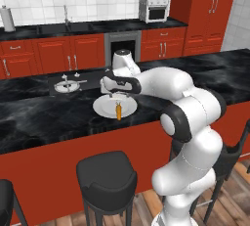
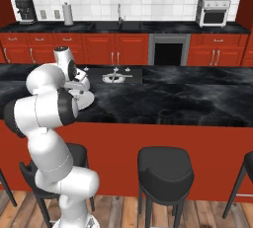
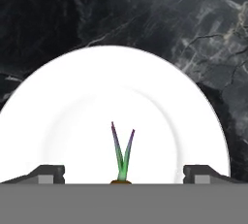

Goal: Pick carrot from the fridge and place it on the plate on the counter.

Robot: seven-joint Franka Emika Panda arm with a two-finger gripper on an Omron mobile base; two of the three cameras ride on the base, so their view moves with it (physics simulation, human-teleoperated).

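The orange carrot [image 1: 118,111] lies flat on the round white plate [image 1: 102,106], which lies on the black marbled counter [image 1: 39,117]. My gripper [image 1: 115,94] hangs just above the plate, open. In the hand view the two fingertips [image 3: 48,172] sit far apart at the plate's [image 3: 72,102] near edge. The carrot's green stem [image 3: 123,152] lies midway between them and touches neither. From the right base view my arm covers most of the plate [image 2: 88,99]. The fridge is out of view.
A silver burner [image 1: 66,86] of the inset cooktop lies just left of and behind the plate. Black stools [image 1: 107,171] stand before the counter's red base. Red cabinets, a sink and a toaster oven [image 1: 154,8] line the back wall.
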